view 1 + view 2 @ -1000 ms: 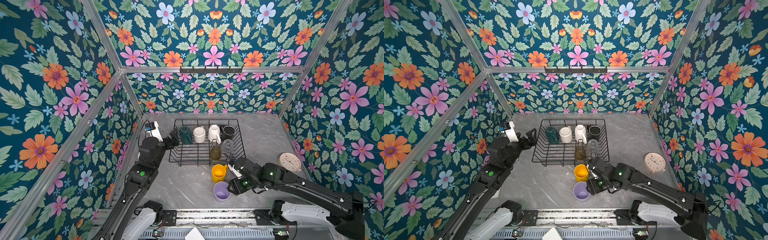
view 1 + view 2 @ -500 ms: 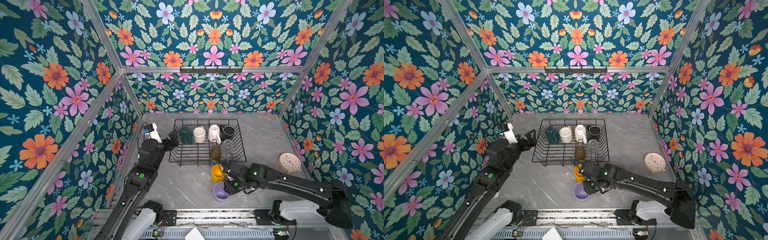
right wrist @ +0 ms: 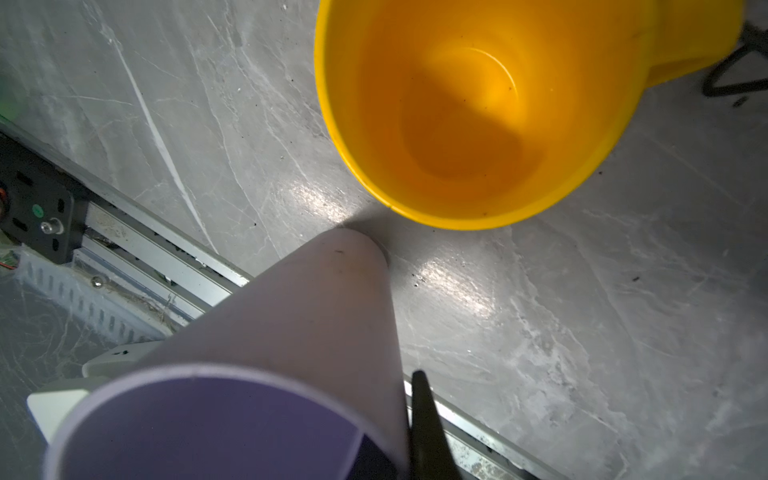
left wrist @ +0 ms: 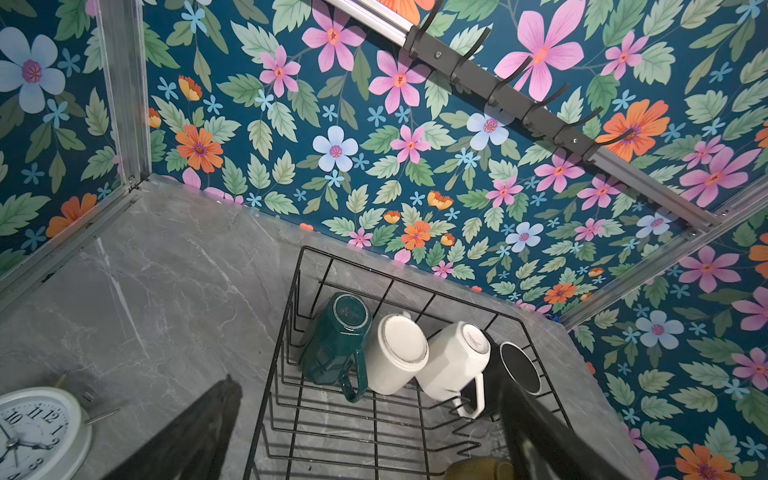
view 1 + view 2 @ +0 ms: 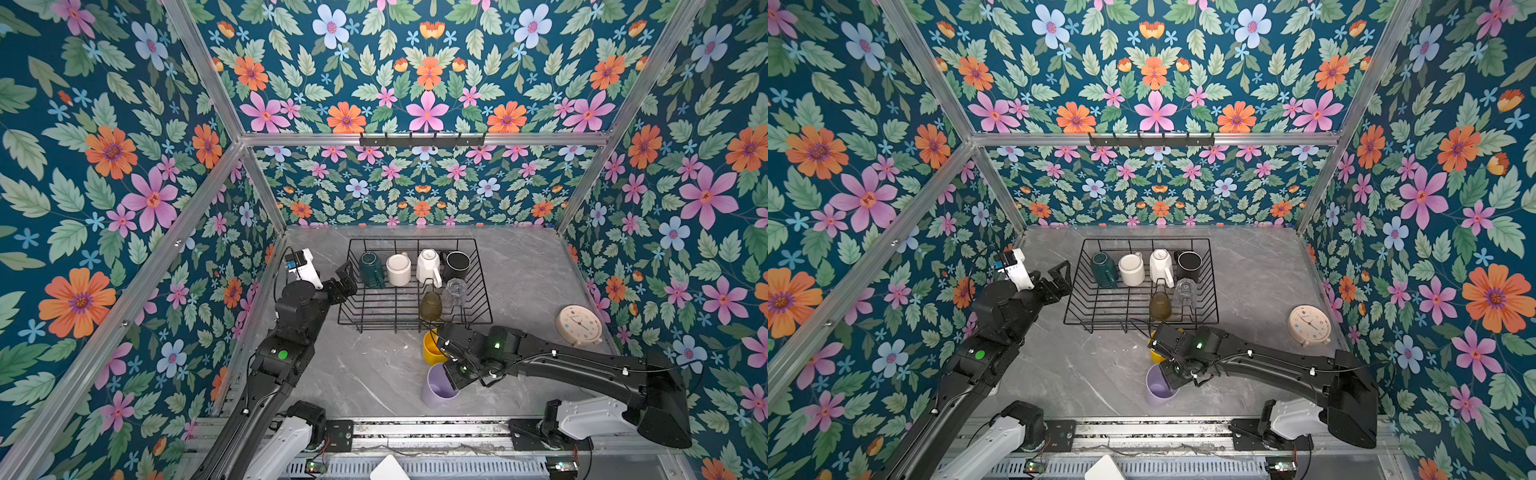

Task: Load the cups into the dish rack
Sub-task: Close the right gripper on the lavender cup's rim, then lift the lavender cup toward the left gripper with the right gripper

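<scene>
Grasp step: right gripper [image 5: 452, 374] is clamped on the wall of the lilac tumbler [image 5: 436, 392], which stands upright on the table [image 5: 365, 374] just beside the yellow cup [image 5: 431, 347], outside the dish rack [image 5: 415, 240]. Left gripper [image 5: 347, 276] hangs spread wide at the rack's side. Next move probably calls for a lift over the rack wall.

Reaches up the left side with the left arm [image 5: 282, 357], elbow bent, forearm raised and wrist turned in toward the middle. Carries the left gripper [image 5: 349, 277] spread wide and empty, both dark fingers [image 4: 208, 419] far apart in the wrist view. Stretches the right arm [image 5: 582, 365] low across the front from its base at the right, forearm almost level, wrist tipped down. Clamps the right gripper [image 5: 451, 374] on the rim of a lilac tumbler [image 5: 436, 392], one finger [image 3: 422, 415] against the outside of the wall, the other hidden.
</scene>
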`<move>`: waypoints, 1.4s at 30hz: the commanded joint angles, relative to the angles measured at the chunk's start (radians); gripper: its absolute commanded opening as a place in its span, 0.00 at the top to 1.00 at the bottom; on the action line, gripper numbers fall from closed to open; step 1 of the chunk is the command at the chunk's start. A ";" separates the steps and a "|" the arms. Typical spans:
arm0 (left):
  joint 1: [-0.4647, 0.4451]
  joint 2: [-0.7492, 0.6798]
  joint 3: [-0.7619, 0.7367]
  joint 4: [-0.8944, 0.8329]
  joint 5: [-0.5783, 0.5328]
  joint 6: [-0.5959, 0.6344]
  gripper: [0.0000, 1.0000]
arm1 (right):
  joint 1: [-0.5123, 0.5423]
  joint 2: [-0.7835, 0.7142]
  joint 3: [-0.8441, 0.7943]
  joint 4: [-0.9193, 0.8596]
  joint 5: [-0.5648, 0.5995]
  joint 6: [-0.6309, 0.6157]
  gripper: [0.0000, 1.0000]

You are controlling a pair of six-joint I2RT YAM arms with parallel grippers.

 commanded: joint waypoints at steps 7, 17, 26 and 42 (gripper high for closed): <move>0.002 -0.017 -0.002 0.013 0.007 0.006 0.00 | 0.001 -0.046 0.056 -0.053 -0.005 -0.030 1.00; 0.002 -0.069 -0.041 0.105 0.118 0.014 0.00 | -0.079 -0.141 0.108 0.006 -0.135 -0.040 1.00; 0.001 -0.113 -0.110 0.300 0.502 0.033 0.00 | -0.329 -0.268 0.041 0.257 -0.458 0.043 1.00; 0.000 -0.055 -0.223 0.712 1.120 -0.141 0.00 | -0.629 -0.230 -0.031 0.840 -0.867 0.319 1.00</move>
